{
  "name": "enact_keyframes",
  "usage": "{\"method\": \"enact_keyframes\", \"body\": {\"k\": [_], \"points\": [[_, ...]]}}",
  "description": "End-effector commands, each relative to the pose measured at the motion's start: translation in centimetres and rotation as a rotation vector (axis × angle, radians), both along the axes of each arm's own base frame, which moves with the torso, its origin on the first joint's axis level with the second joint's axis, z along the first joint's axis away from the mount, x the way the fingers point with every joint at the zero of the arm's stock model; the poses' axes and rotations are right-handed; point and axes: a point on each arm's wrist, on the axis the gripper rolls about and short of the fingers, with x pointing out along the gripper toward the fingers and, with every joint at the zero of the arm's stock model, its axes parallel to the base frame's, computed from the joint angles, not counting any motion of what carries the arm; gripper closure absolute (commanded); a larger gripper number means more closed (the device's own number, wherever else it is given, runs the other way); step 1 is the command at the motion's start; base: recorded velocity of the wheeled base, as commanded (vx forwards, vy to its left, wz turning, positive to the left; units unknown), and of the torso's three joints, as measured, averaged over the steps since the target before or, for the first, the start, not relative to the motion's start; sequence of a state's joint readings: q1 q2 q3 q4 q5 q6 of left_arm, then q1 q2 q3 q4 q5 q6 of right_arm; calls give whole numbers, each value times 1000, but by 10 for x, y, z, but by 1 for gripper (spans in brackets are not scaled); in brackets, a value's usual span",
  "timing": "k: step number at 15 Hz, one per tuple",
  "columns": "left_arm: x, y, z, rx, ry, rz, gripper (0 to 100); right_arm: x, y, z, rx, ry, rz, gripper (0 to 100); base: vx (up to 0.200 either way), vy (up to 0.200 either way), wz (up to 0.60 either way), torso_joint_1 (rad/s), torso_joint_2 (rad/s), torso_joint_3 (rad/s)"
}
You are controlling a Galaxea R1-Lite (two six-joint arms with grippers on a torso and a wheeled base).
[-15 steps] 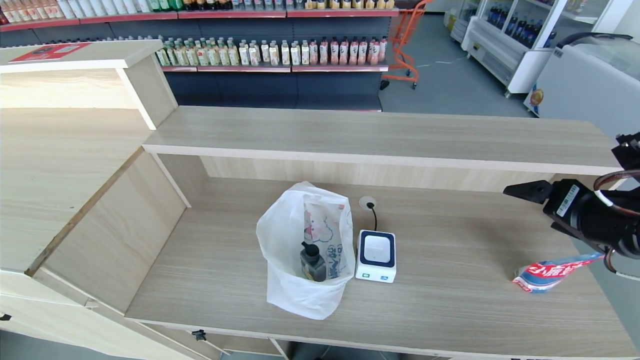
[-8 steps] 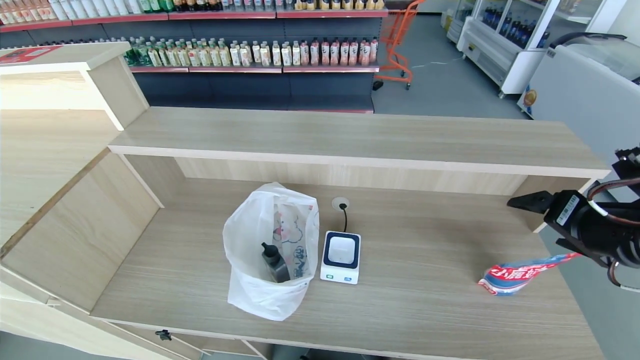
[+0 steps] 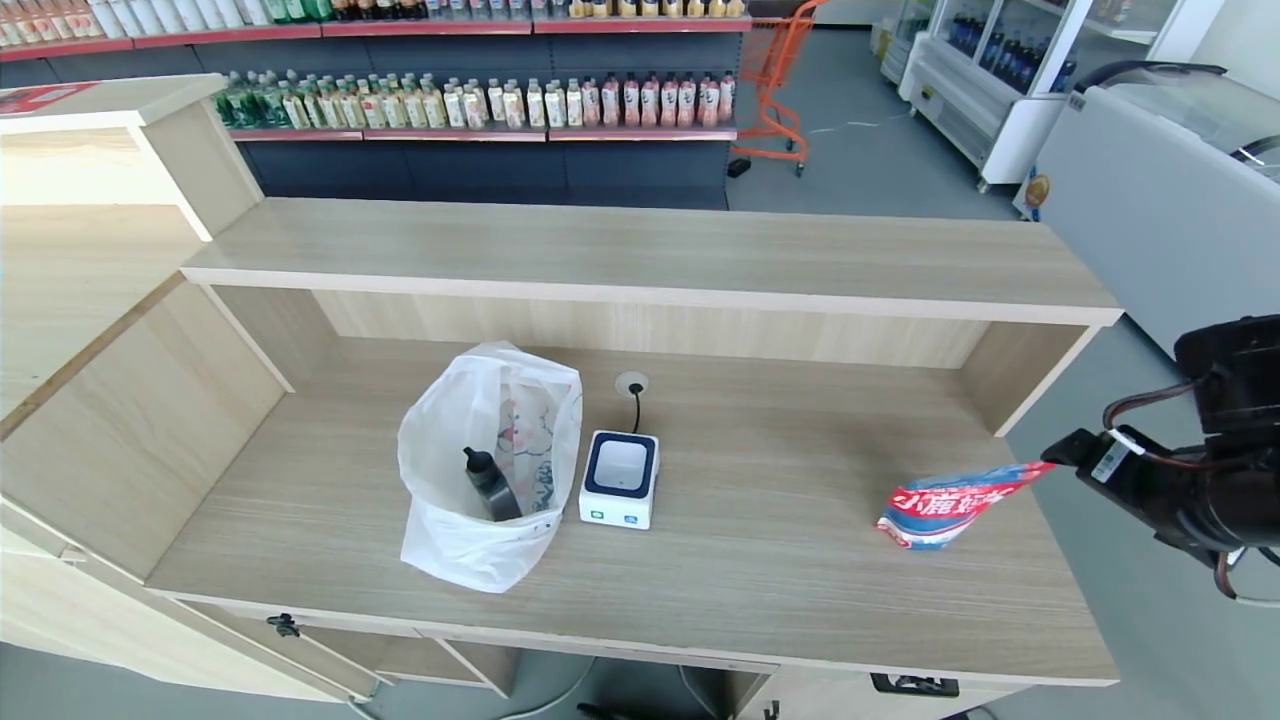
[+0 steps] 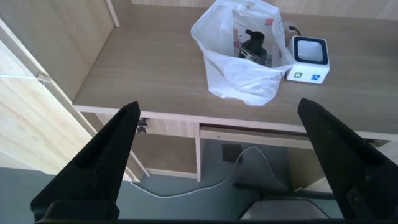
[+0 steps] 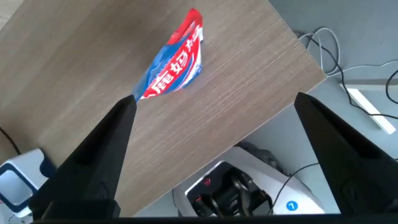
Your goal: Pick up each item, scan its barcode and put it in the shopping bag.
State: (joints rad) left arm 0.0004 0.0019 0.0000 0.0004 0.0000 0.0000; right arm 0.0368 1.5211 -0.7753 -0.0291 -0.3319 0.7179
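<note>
Snack packet: glossy film, red, white and blue

Placed at the right end of the pale wood-grain counter, puffed at the base, its tapered sealed end pointed at the right gripper, whose jaws are spread wide; contact cannot be told. Shopping bag: thin, crumpled, translucent white plastic, stood open just beside the boxy white scanner; a dark pump bottle and a printed pouch are held inside. Left gripper: jaws spread wide, held out before the counter's near edge.
</note>
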Motion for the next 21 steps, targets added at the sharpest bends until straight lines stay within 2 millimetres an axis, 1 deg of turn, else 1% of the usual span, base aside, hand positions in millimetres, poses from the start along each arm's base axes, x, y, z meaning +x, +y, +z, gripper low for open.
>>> {"method": "enact_keyframes", "body": {"k": [1,3,5,6,7,8,9,10,12,13,14,15,17,18,21], "points": [[0,0,0,0,-1,1,0,23,-3,-15,-3,53,-23,0,0,0,0,0,0,0],[0,0,0,0,-1,1,0,48,-2,-23,16,67,-40,0,0,0,0,0,0,0],[0,0,0,0,-1,3,0,73,0,-41,27,107,-38,0,0,0,0,0,0,0],[0,0,0,0,-1,1,0,81,1,-51,26,132,-36,0,0,0,0,0,0,0],[0,0,0,0,-1,3,0,83,2,-53,24,135,-33,0,0,0,0,0,0,0],[0,0,0,0,-1,1,0,99,8,-71,17,140,-16,0,0,0,0,0,0,0],[0,0,0,0,-1,1,0,108,16,-85,11,137,9,0,0,0,0,0,0,0],[0,0,0,0,-1,1,0,113,24,-93,-3,146,45,0,0,0,0,0,0,0],[0,0,0,0,-1,1,0,125,40,-104,-26,132,100,0,0,0,0,0,0,0],[0,0,0,0,-1,1,0,132,44,-108,-30,111,107,0,0,0,0,0,0,0],[0,0,0,0,-1,1,0,140,46,-115,-29,96,109,0,0,0,0,0,0,0],[0,0,0,0,-1,1,0,144,46,-122,-33,101,110,0,0,0,0,0,0,0],[0,0,0,0,-1,1,0,148,47,-127,-40,104,110,0,0,0,0,0,0,0],[0,0,0,0,-1,3,0,150,47,-129,-45,106,111,100,0,0,0,0,0,0],[0,0,0,0,-1,1,0,148,46,-129,-122,132,125,100,0,0,0,0,0,0]]}}
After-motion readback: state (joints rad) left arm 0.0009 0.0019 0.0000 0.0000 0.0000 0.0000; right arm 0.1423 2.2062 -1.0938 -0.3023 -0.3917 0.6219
